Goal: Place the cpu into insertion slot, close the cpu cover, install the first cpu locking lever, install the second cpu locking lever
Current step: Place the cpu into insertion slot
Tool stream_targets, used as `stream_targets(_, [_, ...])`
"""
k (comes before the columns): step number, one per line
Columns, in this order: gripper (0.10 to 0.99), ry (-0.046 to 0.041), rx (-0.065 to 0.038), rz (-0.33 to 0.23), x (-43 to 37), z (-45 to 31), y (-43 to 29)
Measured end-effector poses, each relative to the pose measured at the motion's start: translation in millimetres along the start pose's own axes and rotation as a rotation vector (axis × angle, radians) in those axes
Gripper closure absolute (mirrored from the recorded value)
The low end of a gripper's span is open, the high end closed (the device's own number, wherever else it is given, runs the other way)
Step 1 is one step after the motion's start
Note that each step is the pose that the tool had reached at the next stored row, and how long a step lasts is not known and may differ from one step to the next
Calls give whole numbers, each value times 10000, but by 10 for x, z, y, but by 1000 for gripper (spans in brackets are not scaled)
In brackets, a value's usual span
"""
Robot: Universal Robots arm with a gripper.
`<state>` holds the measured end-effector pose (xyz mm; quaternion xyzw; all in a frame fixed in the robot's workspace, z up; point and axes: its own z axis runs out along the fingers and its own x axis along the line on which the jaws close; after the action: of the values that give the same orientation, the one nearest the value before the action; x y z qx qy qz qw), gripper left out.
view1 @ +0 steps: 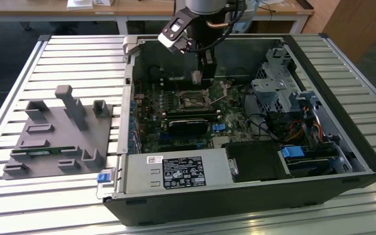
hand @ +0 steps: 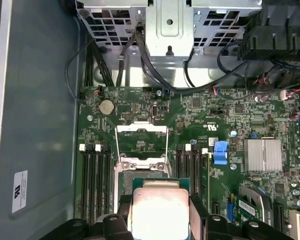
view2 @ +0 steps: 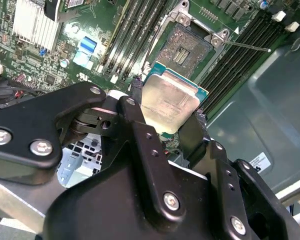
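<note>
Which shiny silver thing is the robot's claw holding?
The cpu, the flat smooth square pinched in the gripper. The ribbed silver block and the windowed cpu cover are on the board, ungripped.

Straight above the insertion slot (view2: 189, 47) it's open: nothing between it and the cpu (view2: 170, 102) pinched in my jaws. Memory slots (hand: 96, 177) flank the slot on both sides, low and close in. The cpu cover (hand: 141, 140) is swung open just beyond the slot, toward the drive cage (hand: 162, 25). Cables (hand: 150, 70) run between cover and cage. A locking lever (view2: 246, 46) pokes out beside the slot. The silver heatsink (hand: 262, 155) stands well apart from it.
</note>
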<state>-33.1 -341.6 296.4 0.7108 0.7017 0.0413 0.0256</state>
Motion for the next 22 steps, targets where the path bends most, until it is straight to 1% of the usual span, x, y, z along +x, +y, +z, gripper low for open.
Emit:
stream_targets(4, [549,0,0,0,-1,52,-5])
stream_targets(11, [549,8,3,-137,9,176,-19])
stream_targets(17, [549,12,3,-170,72,285,-43])
stream_targets(22, [549,17,3,-228,107,372,-91])
